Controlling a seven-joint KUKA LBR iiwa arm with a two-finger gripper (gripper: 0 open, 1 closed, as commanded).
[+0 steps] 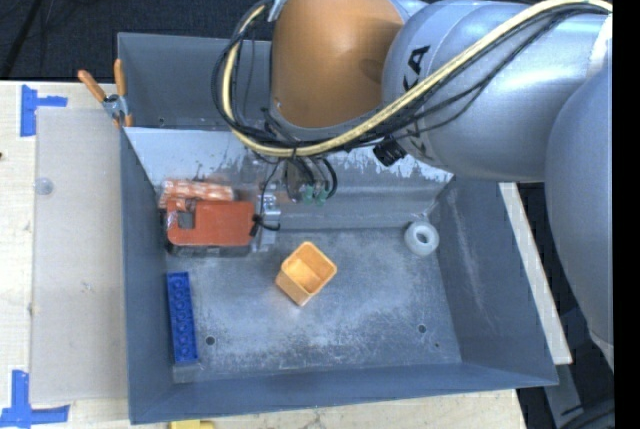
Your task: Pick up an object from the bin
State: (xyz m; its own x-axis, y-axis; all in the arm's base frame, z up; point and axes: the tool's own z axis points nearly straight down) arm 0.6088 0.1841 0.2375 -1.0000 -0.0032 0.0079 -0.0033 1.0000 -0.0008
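Observation:
My gripper [270,209] reaches down under the arm's wrist at the back left of the bin floor. Most of it is hidden. Its lower end stands right at the right edge of a red-orange blocky thing [208,224], which lies against the back-left wall with a pale orange ribbed piece [195,190] on its far side. Whether the gripper touches the block I cannot tell. A small orange square cup [306,272] lies tilted on the floor just in front and to the right of the gripper, apart from it.
A long blue studded brick [181,317] lies along the left wall near the front. A white ring [421,237] rests at the back right. The arm's bulk covers the bin's back edge.

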